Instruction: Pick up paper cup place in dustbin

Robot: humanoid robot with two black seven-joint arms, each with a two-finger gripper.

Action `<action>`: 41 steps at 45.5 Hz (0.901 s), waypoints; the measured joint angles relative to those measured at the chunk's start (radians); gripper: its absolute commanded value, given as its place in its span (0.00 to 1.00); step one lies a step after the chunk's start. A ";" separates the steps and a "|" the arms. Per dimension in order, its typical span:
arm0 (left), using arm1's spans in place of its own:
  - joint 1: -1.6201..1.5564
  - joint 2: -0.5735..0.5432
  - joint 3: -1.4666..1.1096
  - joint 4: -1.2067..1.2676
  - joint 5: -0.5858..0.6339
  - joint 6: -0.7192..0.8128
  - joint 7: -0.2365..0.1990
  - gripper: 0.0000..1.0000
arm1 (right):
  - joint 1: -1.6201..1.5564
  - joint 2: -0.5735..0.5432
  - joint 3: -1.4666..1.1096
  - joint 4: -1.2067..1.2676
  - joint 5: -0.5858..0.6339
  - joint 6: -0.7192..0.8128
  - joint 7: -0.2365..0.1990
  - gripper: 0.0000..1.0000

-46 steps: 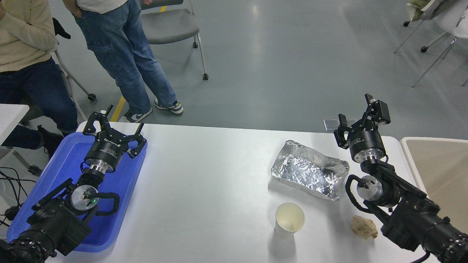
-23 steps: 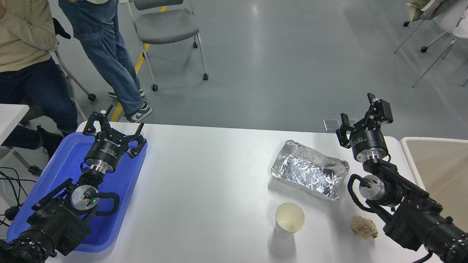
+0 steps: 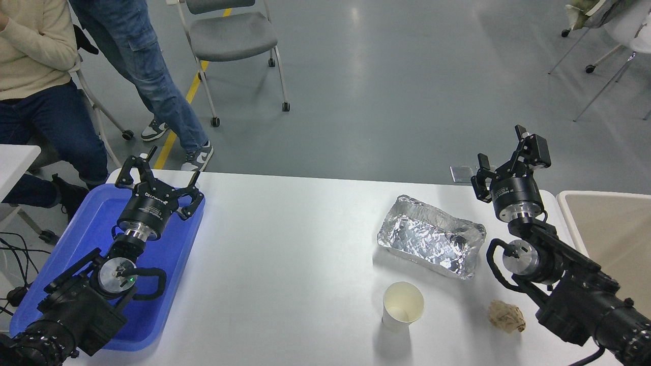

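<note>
The small white paper cup [image 3: 403,307] stands upright near the table's front edge, right of centre, with a cream inside. The beige dustbin [image 3: 569,213] stands at the table's right edge; only its left part shows. My right gripper [image 3: 506,152] is open and empty, raised over the table's far right corner, well behind the cup and just left of the dustbin. My left gripper [image 3: 157,172] is open and empty, parked over the blue tray at the left.
A crinkled silver foil tray [image 3: 431,236] lies between the cup and the right gripper. A crumpled tan paper ball [image 3: 506,316] lies right of the cup, beside my right arm. The blue plastic tray [image 3: 76,234] lies at the left. Two people and a chair are beyond the table's far left.
My right gripper has drifted slightly right and farther from me. The standing person has walked left. The cup has not moved.
</note>
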 measured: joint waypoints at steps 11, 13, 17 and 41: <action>0.000 0.000 0.000 0.000 0.000 0.000 0.000 1.00 | -0.005 -0.023 -0.007 0.005 0.003 -0.001 -0.001 1.00; 0.000 0.000 0.000 0.000 0.000 0.000 0.000 1.00 | -0.006 -0.032 -0.015 0.007 0.005 -0.001 -0.001 1.00; 0.000 0.000 0.000 0.000 0.000 0.000 0.000 1.00 | -0.005 -0.050 -0.043 0.014 0.010 0.000 -0.001 1.00; 0.001 0.000 0.000 0.000 0.001 0.000 0.000 1.00 | 0.121 -0.244 -0.480 0.081 0.018 0.006 0.000 1.00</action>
